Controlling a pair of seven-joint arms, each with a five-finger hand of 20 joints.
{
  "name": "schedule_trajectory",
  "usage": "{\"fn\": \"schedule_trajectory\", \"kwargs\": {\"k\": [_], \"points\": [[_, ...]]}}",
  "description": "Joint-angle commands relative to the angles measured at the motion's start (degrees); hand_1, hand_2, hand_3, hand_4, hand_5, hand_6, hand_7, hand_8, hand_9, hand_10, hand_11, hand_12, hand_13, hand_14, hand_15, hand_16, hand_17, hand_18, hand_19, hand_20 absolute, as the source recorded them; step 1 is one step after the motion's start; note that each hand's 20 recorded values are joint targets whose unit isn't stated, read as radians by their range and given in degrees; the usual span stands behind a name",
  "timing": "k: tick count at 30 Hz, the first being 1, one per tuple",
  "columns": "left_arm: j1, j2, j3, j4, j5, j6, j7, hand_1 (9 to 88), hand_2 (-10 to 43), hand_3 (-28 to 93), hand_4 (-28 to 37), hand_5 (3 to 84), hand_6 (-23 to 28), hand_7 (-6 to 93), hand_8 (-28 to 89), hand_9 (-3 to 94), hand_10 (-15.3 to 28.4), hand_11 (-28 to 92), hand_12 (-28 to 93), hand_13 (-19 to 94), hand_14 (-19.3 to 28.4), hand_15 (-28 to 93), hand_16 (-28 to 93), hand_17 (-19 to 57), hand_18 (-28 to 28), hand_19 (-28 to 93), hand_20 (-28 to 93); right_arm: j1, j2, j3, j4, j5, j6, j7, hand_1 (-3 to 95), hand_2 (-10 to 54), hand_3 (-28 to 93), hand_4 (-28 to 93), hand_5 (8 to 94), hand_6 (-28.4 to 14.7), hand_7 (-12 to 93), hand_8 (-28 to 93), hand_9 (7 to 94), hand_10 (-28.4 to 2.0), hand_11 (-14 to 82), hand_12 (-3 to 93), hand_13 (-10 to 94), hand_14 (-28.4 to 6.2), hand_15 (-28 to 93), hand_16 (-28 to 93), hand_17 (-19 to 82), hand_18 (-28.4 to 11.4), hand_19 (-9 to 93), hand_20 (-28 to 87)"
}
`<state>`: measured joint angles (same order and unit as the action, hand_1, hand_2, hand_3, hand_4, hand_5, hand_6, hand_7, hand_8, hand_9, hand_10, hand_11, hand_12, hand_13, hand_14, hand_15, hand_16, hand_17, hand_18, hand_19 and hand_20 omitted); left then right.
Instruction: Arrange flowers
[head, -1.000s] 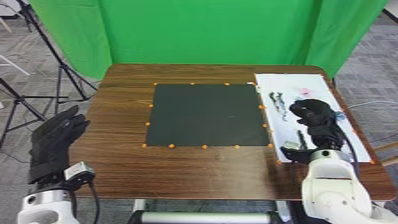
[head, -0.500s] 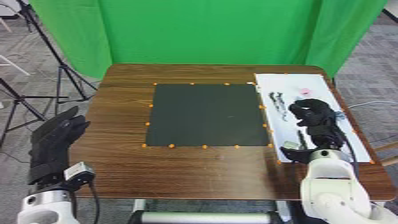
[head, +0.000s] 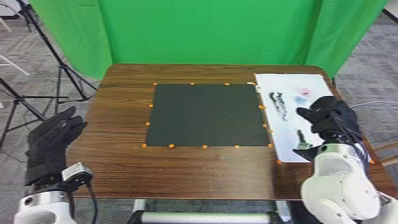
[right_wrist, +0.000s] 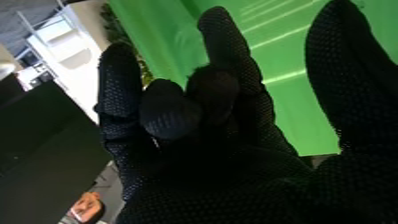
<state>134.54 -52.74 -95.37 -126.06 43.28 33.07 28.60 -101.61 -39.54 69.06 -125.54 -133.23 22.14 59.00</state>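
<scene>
R hand (head: 330, 118) over white sheet (head: 289, 82), right side of frame, arm up from lower right, fingers loosely open, some straight, middle ones bent in wrist view; L hand (head: 51, 137) at left edge, fingers straight, pointing up-frame. Pink flower (head: 306, 92) upper right on sheet, dark stems (head: 278, 104) just left of it, greenish pc (head: 304, 145) lower, nr R wrist. Part of sheet hidden under R hand, both arms cut off at bottom, small pcs' details v hard to make out
</scene>
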Motion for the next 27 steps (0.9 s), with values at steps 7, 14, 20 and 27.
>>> {"fn": "schedule_trajectory", "kwargs": {"k": [7, 14, 20, 27], "points": [[2.01, 1.87, -0.82, -0.75, -1.48, 0.64, 1.86, 31.9, -0.6, 78, -13.2, 44.1, 12.6, 17.0, -11, 35.9, 20.8, 44, 7, 26, 27.3, 68, -19, -7.4, 22.8, 61, 9, -4.46, 0.93, 4.28, -3.56, -1.54, -13.26, 1.09, 31.6, -5.9, 77, -21, 61.7, -8.8, 30, -10, 66.8, -18.6, 78.4, 42.4, 67, -19.0, 93, 45, 34, -28.0, 93, 19], [1.34, 1.82, -0.49, -0.49, -1.10, 0.14, 1.32, 31.8, -0.6, 78, -13.2, 44.2, 12.7, 16.9, -11, 35.9, 20.9, 44, 6, 26, 27.3, 68, -19, -7.4, 22.8, 61, 9, -6.88, 0.95, 4.38, -3.63, -1.69, -15.10, 2.18, 32.6, -6.6, 77, -21, 62.2, -8.9, 29, -10, 66.9, -18.5, 78.2, 43.0, 67, -19.0, 93, 45, 34, -28.0, 93, 19], [1.44, 1.48, -0.57, -0.51, -0.72, -0.22, 0.96, 31.8, -0.6, 78, -13.2, 44.2, 12.7, 16.9, -11, 35.9, 20.9, 44, 7, 26, 27.3, 68, -19, -7.3, 22.8, 61, 9, -7.78, -0.80, 4.84, -3.03, 0.99, -16.39, 1.59, 33.3, -7.2, 77, -21, 62.6, -8.7, 30, -9, 67.2, -18.5, 78.5, 43.3, 67, -18.9, 93, 44, 35, -27.9, 93, 18], [0.56, 1.00, -0.27, -0.36, -0.06, -0.70, 0.27, 31.7, -0.6, 78, -13.2, 44.2, 12.7, 16.9, -11, 35.9, 20.9, 44, 6, 26, 27.4, 68, -19, -7.3, 22.8, 61, 9, -4.78, -2.18, 2.68, -0.27, 2.45, -18.00, 1.13, 34.2, -7.8, 78, -21, 62.9, -8.6, 33, -9, 67.4, -18.3, 79.0, 43.9, 67, -18.8, 93, 44, 34, -27.8, 93, 17]]}}
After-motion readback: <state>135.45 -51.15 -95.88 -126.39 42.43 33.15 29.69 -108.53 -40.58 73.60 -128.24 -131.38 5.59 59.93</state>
